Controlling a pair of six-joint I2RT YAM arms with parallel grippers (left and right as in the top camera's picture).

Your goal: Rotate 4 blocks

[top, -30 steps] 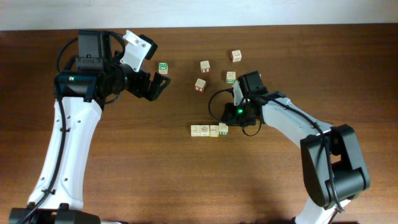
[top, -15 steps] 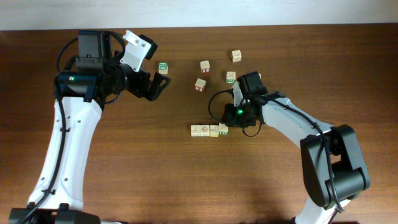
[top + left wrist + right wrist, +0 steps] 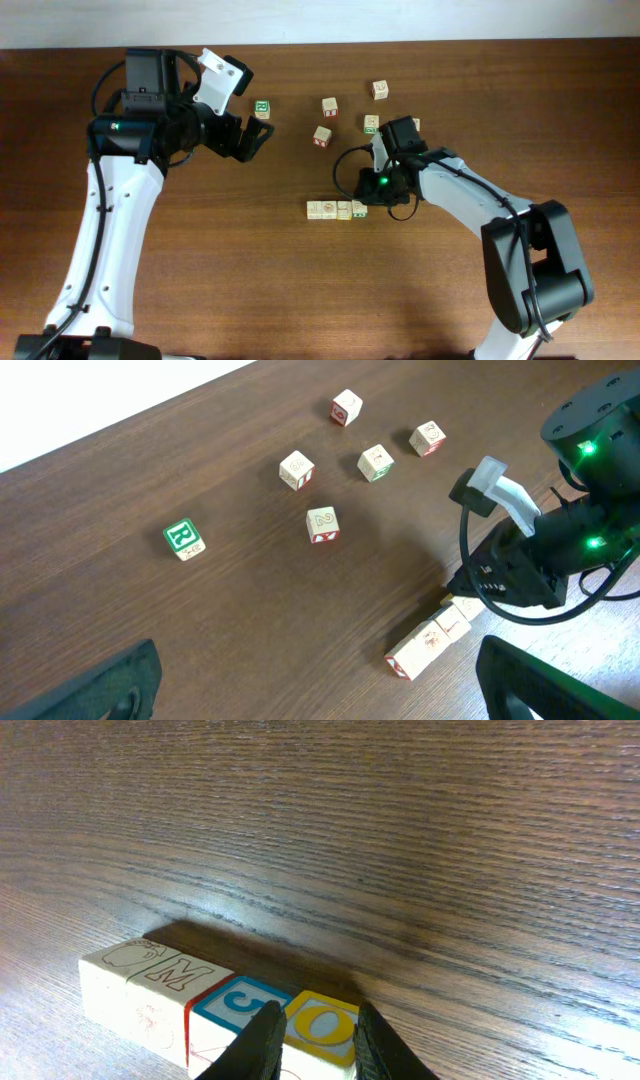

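**Surface** (image 3: pixel 220 290): brown wood. The reference point is the row of four blocks (image 3: pixel 336 209), which lie end to end and touch one another.

**Right fingers** (image 3: pixel 268 1038): drawn in narrow against the two sides of the yellow-framed O block (image 3: pixel 322 1024). This is the row's end block nearest the right arm (image 3: pixel 470 195), and it sits level with its neighbours.

**Left fingers** (image 3: pixel 110 685): spread fully wide with nothing in them, well apart from the row on its left-arm side.

**Loose cubes:** all lie beyond the row, toward the surface's far edge. The green R cube (image 3: pixel 262 108) is the one farthest from the row's O end.

**View differences:**
- Only the right wrist view shows the row's faces: a blue-framed block (image 3: pixel 238 1004) touches the O block, and next to it is a pale M block (image 3: pixel 165 972).
- The left wrist view shows six loose cubes.
- In the overhead view only five are plain to see; the sixth cube (image 3: pixel 428 437) is mostly hidden behind the right arm.
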